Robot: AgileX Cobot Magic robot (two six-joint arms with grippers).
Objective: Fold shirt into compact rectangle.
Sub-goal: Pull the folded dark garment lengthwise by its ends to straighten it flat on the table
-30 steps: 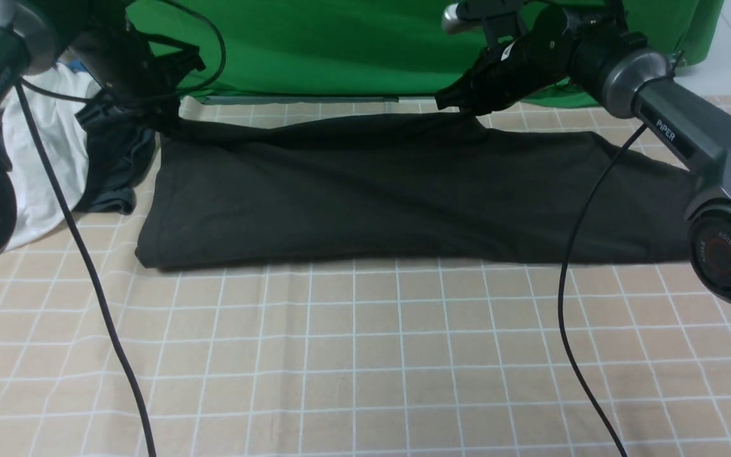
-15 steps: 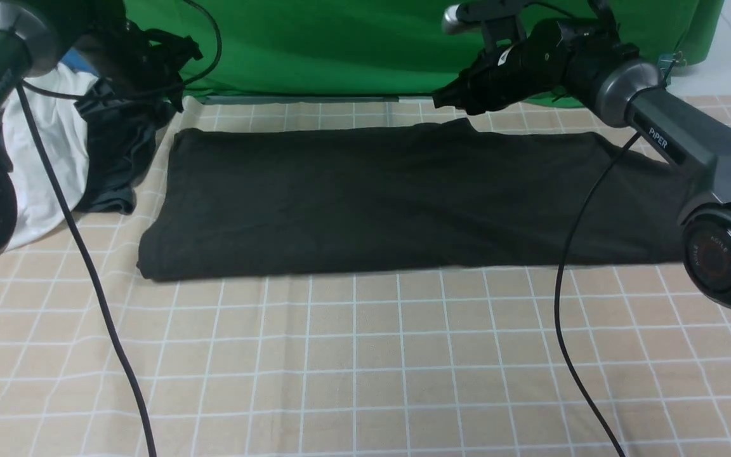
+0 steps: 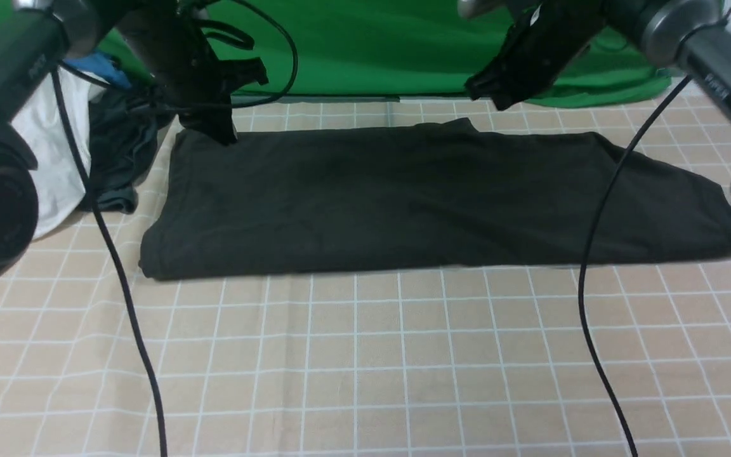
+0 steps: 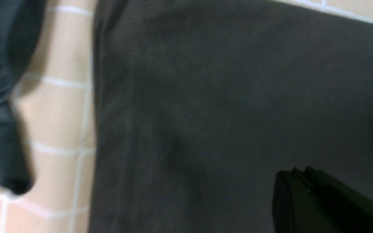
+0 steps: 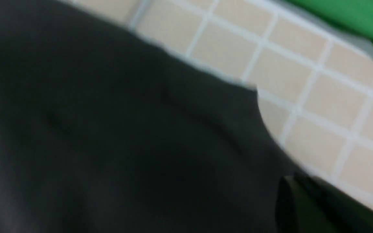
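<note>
Both arms [image 3: 10, 57] rose off the shirt [image 3: 403, 197] (charcoal garment [image 3: 118, 165] just left).

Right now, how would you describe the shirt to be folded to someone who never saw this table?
On the beige checked tablecloth, before the green backdrop, the shirt lies across the far half as a long flat black band. The white garment and the smaller dark garment left of it are crumpled; it alone is large and smooth.

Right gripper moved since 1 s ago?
Yes: the right gripper has lifted off the far edge of the shirt, up and rightward, now before the green backdrop.
</note>
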